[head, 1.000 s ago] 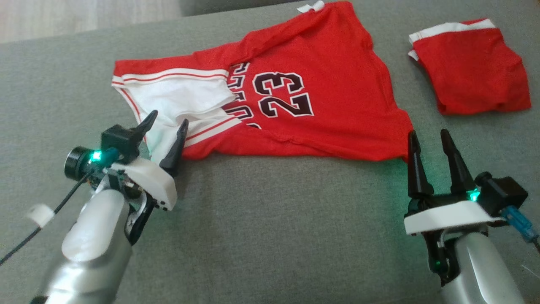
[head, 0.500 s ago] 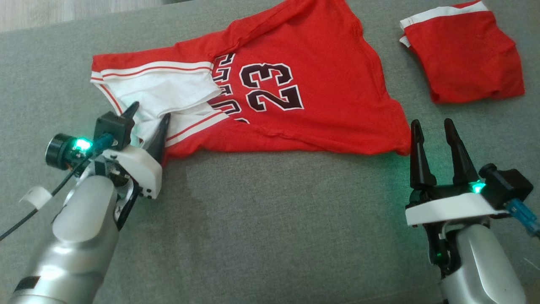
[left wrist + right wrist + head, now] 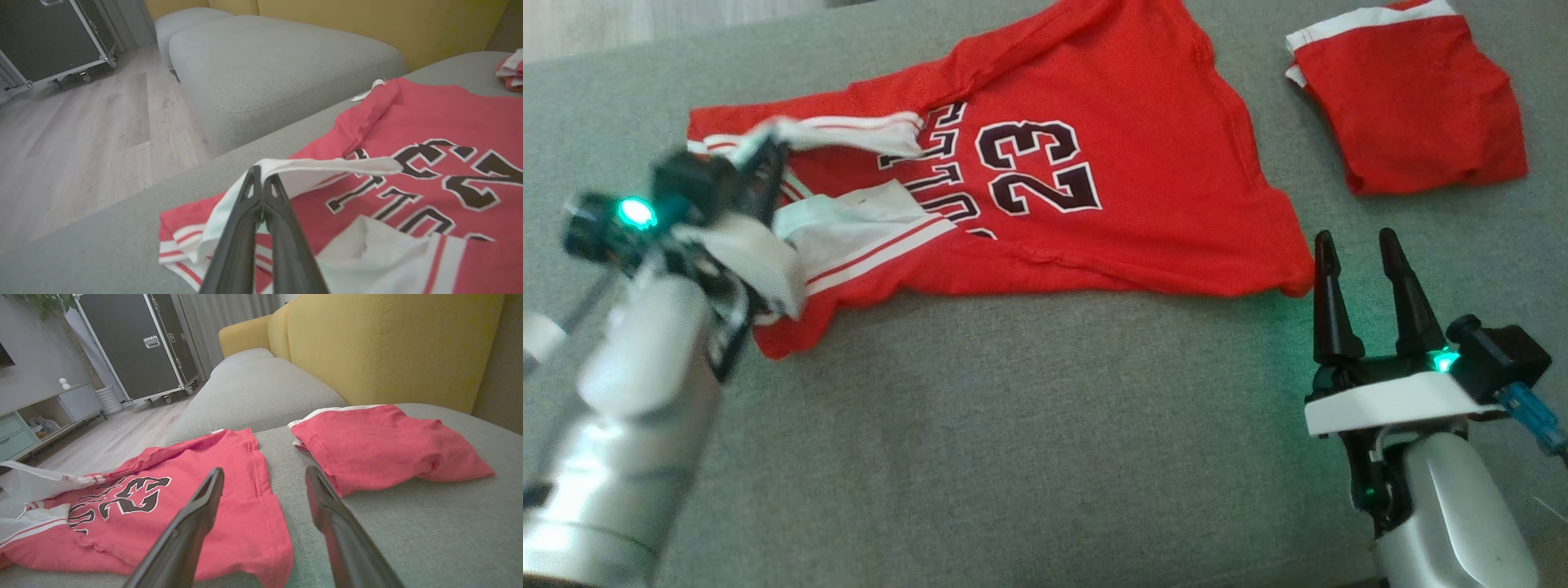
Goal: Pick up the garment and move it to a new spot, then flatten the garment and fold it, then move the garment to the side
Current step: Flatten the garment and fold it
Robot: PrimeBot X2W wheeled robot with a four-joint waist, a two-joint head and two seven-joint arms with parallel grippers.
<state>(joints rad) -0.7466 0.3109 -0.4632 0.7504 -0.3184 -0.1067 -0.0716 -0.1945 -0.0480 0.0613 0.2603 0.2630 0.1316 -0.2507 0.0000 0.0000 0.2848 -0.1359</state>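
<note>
**Red number-23 jersey (image 3: 1127, 163) on the grey sofa seat (image 3: 1029, 441), flattening stage.** The jersey lies mostly spread, print side up, with its hem toward the right gripper (image 3: 1356, 245). Its shoulder end is bunched — white lining is turned out and one red corner curls beside the left forearm (image 3: 629, 384). The left gripper (image 3: 258, 183) has its jaws clenched on the white trim (image 3: 327, 165) at that shoulder end and holds the edge raised off the cloth below. The right gripper hovers just beside the hem corner (image 3: 1290, 278), jaws released and grasping nothing. A folded pair of red shorts (image 3: 1413, 90) rests apart at the far right. Judged from the layout, relocation looks done and flattening is partway — the shoulder end needs drawing out. Folding and the move aside remain.
</note>
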